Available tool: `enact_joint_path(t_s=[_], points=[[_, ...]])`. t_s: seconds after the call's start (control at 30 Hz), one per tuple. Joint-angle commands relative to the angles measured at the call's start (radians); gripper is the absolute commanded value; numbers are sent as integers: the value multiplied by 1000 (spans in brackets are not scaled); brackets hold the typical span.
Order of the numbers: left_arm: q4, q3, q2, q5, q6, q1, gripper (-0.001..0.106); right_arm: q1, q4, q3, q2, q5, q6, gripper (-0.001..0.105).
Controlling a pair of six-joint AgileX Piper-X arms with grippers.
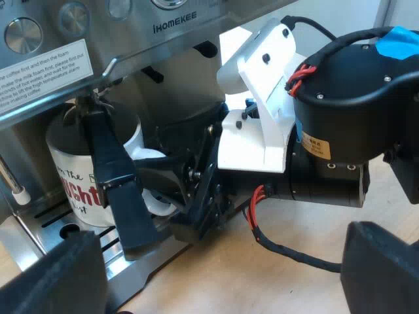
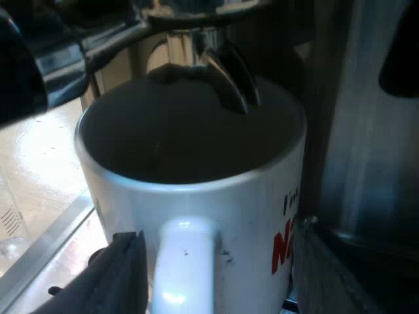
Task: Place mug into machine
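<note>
Setting down looks all but finished.

Left wrist view: the mug (image 1: pixel 72 163), white with red lettering, stands on the drip tray (image 1: pixel 55 230) of the espresso machine (image 1: pixel 131 39), tucked in under its front. At the mug's handle side is the right gripper (image 1: pixel 121 163), with the coffee holder's black handle lying across the mug's face. Over the wooden table (image 1: pixel 294 288) beside the machine hangs the left gripper (image 1: pixel 216 284), fingers spread wide with nothing between them. A steam wand (image 1: pixel 18 194) with a pale tip hangs near the mug, on the side away from the right arm.

Right wrist view: the mug (image 2: pixel 249 216) is upright and looks empty, its mouth directly under the holder's spout (image 2: pixel 222 72). The mug handle (image 2: pixel 186 261) sits between the fingers (image 2: pixel 124 275) of the right gripper (image 2: pixel 216 284). One finger is just beside the handle and the other well apart from it, so I read the grip as released, not clamped. What is probably a measuring glass (image 2: pixel 8 226) stands off the tray's edge.

Judgement: the placing is done and only the withdrawal is left. The next move calls for a straight retreat along the handle's line, keeping the near finger from hooking the handle and turning the mug off-centre. The spout sits low over the rim, so there is little room to lift. The machine's steel wall also crowds the far finger.
</note>
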State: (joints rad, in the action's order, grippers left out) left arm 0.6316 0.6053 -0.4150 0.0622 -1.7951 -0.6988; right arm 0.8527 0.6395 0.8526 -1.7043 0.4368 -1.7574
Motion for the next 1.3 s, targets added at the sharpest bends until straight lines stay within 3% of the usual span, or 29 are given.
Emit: enact_joint_path(t_s=[0.03,0.57,1.1,1.3], points=[[-3,6,0,-14,-5,-4,79,6,8,9,17,1,10,52],[-3,6,0,-14,-5,-4,79,26,-282,1,204,9,35,52],[-13,6,0,-14,-5,-4,79,134,-288,-114,459,20,27,52],[-92,6,0,-14,-5,-4,79,204,-338,-114,534,83,28,52]])
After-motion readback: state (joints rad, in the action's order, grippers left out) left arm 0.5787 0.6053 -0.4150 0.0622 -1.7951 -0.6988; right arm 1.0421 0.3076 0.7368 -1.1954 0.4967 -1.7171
